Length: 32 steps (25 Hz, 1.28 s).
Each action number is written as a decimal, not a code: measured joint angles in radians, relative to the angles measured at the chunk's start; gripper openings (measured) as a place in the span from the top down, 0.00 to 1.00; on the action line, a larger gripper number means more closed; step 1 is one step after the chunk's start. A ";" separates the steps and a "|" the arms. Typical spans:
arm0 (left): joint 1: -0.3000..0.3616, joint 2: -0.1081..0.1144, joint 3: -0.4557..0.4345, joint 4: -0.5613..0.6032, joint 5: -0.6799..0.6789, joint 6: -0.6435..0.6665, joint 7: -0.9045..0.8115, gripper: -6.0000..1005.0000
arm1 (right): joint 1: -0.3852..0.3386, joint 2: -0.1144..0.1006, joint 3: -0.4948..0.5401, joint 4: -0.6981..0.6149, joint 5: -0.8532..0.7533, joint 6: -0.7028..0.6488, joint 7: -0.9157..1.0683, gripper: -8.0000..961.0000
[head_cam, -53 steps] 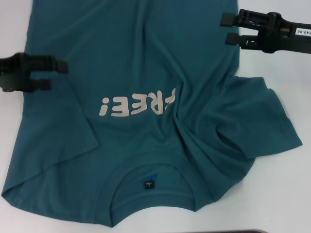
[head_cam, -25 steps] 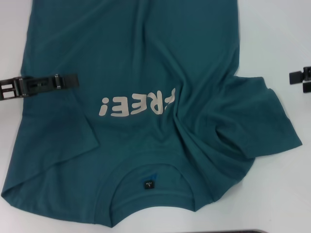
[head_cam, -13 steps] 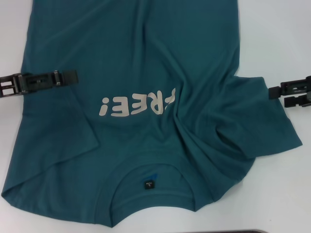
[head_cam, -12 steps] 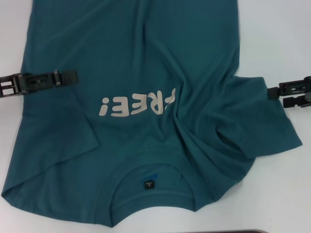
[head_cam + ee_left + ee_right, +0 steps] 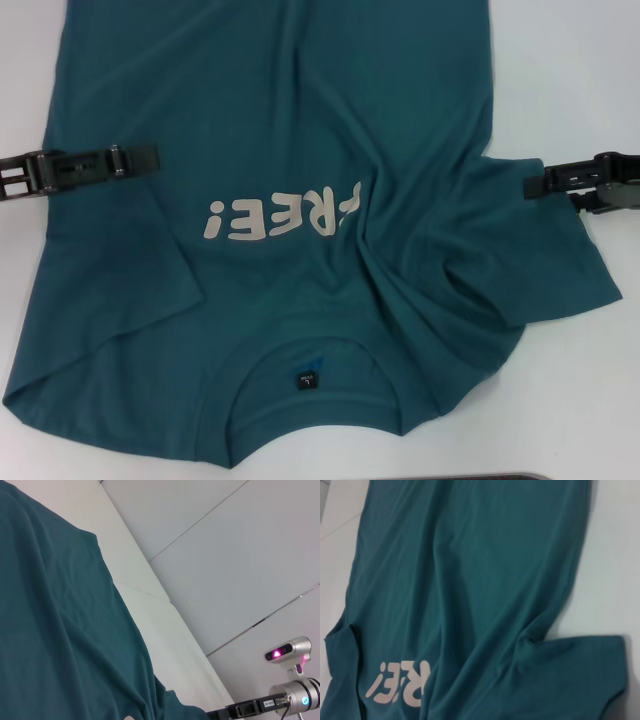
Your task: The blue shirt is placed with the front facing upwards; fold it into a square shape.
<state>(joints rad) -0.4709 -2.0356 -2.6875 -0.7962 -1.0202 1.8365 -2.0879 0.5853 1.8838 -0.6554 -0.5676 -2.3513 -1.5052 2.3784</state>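
Blue shirt [image 5: 290, 190] lying front up on white desk [image 5: 570, 80], collar nearest robot, right sleeve lying out to the side. Soft, light, limp cloth; sagging and creasing when lifted, so taking hold at sleeve edges and side seams seems best.

Left gripper [image 5: 135, 159] resting over shirt's left edge, jaws open. Right gripper [image 5: 538, 184] reaching sleeve edge; jaws open.

Nothing else blocking; only rumpled folds hindering.
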 joint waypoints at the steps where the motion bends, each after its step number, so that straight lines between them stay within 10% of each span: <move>1: 0.000 0.000 0.000 0.000 0.000 0.000 0.000 0.10 | 0.003 0.004 -0.001 -0.001 -0.003 -0.003 0.000 0.05; 7: 0.000 0.000 0.000 0.000 -0.011 -0.003 -0.003 0.10 | 0.020 0.013 -0.023 -0.015 -0.045 -0.012 0.005 0.08; 9: 0.000 0.001 0.000 0.000 -0.013 -0.003 -0.004 0.10 | 0.024 0.014 -0.026 -0.015 -0.063 -0.009 0.009 0.29; 32: -0.013 0.013 0.000 0.000 -0.014 -0.027 -0.028 0.10 | 0.029 -0.016 -0.019 -0.070 -0.116 -0.066 0.052 0.98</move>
<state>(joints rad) -0.4841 -2.0223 -2.6875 -0.7961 -1.0340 1.8099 -2.1154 0.6145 1.8673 -0.6744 -0.6378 -2.4678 -1.5713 2.4307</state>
